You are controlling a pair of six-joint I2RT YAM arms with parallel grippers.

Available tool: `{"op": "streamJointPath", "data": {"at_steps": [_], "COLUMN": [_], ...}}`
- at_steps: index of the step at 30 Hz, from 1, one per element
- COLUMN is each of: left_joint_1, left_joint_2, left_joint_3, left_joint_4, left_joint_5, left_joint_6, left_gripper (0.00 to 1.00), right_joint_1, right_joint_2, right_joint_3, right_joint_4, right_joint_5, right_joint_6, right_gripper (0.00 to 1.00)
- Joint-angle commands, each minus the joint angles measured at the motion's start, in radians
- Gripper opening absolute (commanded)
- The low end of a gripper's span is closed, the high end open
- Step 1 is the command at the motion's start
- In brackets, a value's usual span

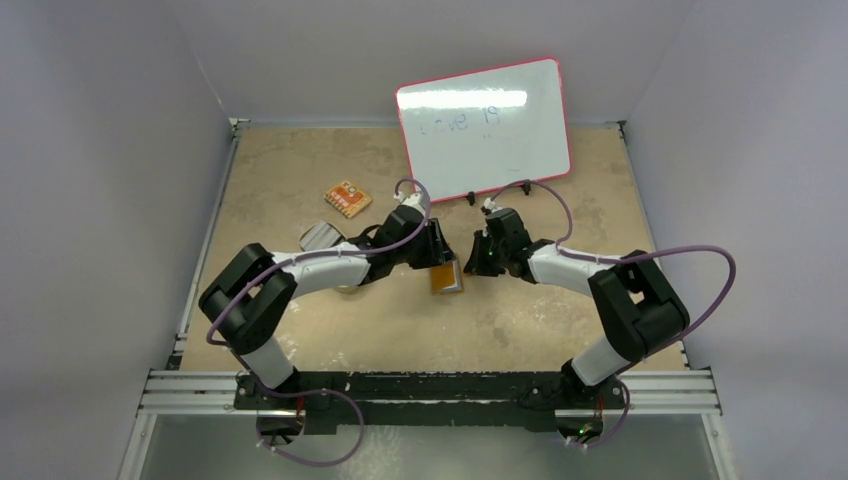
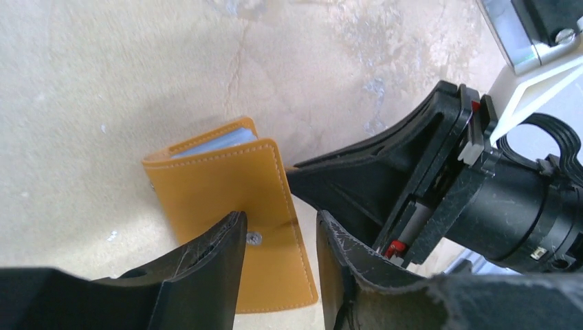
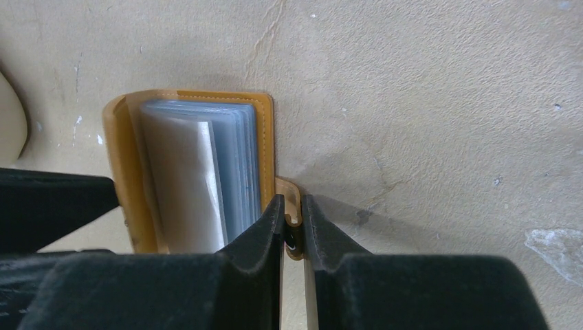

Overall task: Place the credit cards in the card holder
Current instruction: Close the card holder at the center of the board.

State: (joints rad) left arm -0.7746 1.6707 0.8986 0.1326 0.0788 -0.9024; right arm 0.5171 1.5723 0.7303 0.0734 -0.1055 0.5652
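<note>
Orange leather-like card holder (image 3: 121,158) pinched by the right hand (image 3: 293,208).
Blue-grey sleeves (image 3: 234,165), at that hand's 10 o'clock, are shown by both wrist views; left hand (image 2: 278,230) released.

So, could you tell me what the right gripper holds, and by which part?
The right gripper pinches the card holder by its closure tab, between the jaws.

The card holder (image 1: 447,280) lies in the middle of the table (image 1: 420,330), with the left gripper (image 2: 278,223) on its left and the right gripper (image 3: 292,206) on its right. A whiteboard (image 1: 485,128) stands behind it. The credit cards (image 1: 318,237) lie further left, with a patterned piece (image 1: 348,199) behind them.
</note>
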Motion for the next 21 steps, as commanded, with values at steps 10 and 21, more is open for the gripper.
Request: {"op": "streamJointPath", "data": {"at_steps": [10,21], "left_joint_1": [-0.003,-0.003], "left_joint_2": [0.049,0.12], "left_joint_3": [0.082,0.11], "left_joint_4": [-0.105,-0.122], "left_joint_5": [-0.125,-0.135], "left_joint_6": [0.124,0.156], "left_gripper": [0.21,0.27], "right_joint_1": [0.005,0.005], "right_joint_2": [-0.018,-0.054], "right_joint_3": [0.01,0.041], "right_joint_4": [0.017,-0.023], "right_joint_5": [-0.025,-0.016], "right_joint_6": [0.012,0.01], "right_gripper": [0.06,0.15]}}
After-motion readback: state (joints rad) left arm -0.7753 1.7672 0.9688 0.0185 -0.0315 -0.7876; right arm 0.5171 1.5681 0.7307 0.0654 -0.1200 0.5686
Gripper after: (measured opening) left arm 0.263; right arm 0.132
